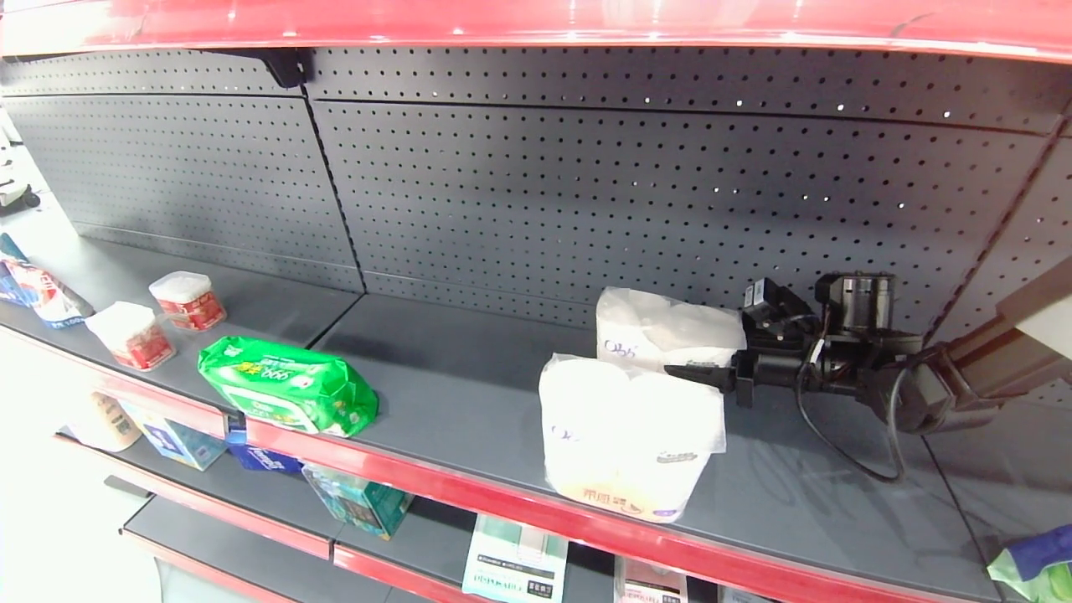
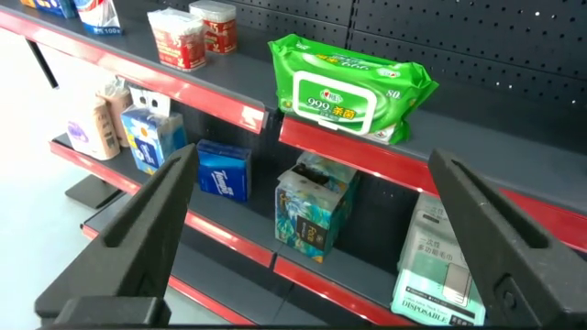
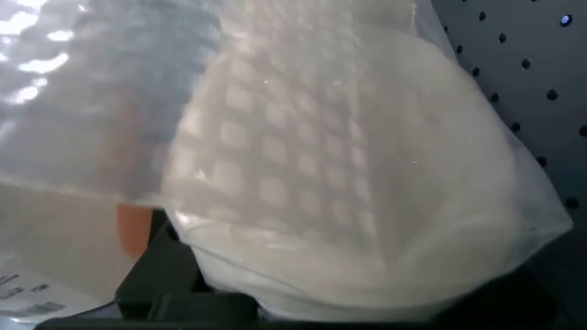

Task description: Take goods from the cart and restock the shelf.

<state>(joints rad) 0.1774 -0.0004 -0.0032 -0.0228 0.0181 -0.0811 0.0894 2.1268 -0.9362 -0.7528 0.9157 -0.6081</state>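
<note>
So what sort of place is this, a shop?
Probably a shop, or a mock-up of one: red-edged shelves with a pegboard back, stocked with packaged goods like a green wet wipes pack and toilet roll packs.

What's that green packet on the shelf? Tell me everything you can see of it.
The green packet is a soft, glossy plastic pack, pillow-shaped with crimped ends. It is bright green with a white-edged green label flap on its front face, and it looks full and unopened. It stands on its long side on the dark shelf, right at the red front edge, near where two shelf boards meet. Only the shelf touches it.
</note>
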